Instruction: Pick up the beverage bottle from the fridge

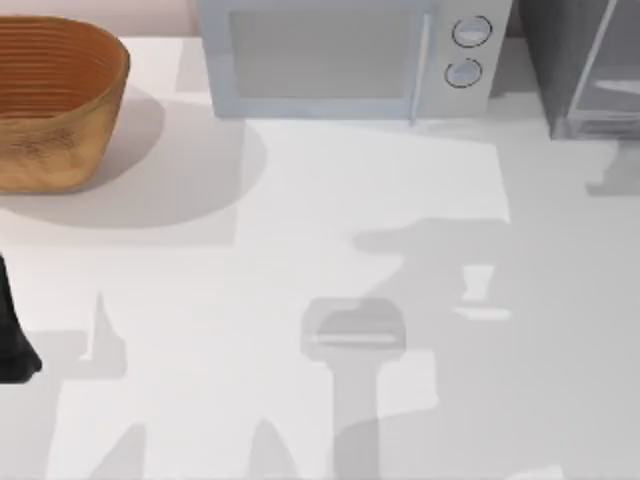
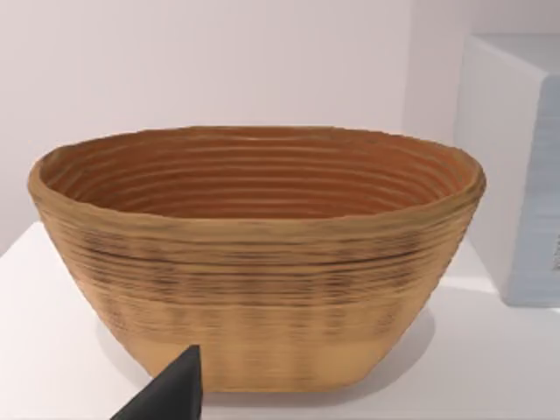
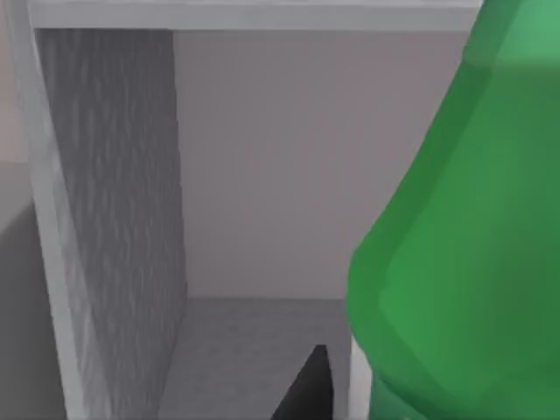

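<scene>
- The beverage bottle is in front of the fridge opening, very close before the right wrist camera; its bright green body widens from a narrower shoulder down to a rounder belly.
- I judge the bottle to be light and stiff, probably plastic, with a smooth, glossy skin that may slip between the fingers. It is slim, so it can tip over if it is pushed from one side.
- The best place to hold seems to be the straight part of the body, below the shoulder, with one finger on each side; the sloping shoulder would let the fingers slide upward.
- One dark fingertip of the right claw shows just beside the bottle, above the grey speckled floor of the compartment. I cannot tell if this claw is released or clenched, or if it touches the bottle.
- In the top view the fridge stands at the far right corner of the white desk, with its pale-framed front open.
- Beside it, in the middle at the back, is the light grey microwave with two round knobs.
- A wicker basket sits at the far left of the desk. The left arm is parked at the left edge, looking toward the basket; one dark finger of the left claw is seen, and its state I cannot tell.
</scene>
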Robot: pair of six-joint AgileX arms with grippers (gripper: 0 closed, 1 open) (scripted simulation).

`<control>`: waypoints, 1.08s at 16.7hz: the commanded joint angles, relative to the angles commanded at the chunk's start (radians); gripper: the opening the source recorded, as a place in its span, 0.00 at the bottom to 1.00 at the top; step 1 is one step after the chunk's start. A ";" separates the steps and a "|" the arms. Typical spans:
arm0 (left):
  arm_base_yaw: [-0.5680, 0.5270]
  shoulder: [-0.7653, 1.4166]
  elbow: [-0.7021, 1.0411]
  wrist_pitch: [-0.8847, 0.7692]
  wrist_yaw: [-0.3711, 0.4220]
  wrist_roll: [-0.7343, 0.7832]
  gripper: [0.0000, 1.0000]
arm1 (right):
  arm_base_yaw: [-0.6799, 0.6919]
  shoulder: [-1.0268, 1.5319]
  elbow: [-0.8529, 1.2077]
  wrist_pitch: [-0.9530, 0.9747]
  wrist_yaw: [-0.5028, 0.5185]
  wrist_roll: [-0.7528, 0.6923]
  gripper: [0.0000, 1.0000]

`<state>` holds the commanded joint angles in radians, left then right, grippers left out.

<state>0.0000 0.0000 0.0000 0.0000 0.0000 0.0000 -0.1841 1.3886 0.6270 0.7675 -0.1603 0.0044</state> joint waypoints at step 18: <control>0.000 0.000 0.000 0.000 0.000 0.000 1.00 | 0.184 -1.389 -0.627 -0.767 0.160 -0.004 0.00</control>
<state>0.0000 0.0000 0.0000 0.0000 0.0000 0.0000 0.0000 0.0000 0.0000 0.0000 0.0000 0.0000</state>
